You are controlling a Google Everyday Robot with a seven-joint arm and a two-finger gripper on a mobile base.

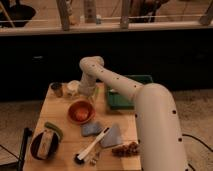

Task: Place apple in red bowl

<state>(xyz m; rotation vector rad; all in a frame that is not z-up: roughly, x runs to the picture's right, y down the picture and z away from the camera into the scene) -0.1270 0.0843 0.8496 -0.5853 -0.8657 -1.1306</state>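
The red bowl (81, 111) is a shallow orange-red bowl on the wooden table (64, 116), left of centre. A paler rounded patch lies inside it. I cannot tell whether that patch is the apple, and the apple does not show apart from it anywhere else. My gripper (85, 95) hangs down from the white arm (115, 82), just above the bowl's far rim and next to the small white cup (73, 87). The wrist does not hide the gripper's tip.
A green tray (127, 95) sits at the back right behind the arm. A small dark cup (57, 89) stands at the back left. A dark bowl (44, 144) and a green item (52, 129) are front left. Blue cloths (112, 135), a white brush (92, 147) and a brown grape bunch (125, 148) lie in front.
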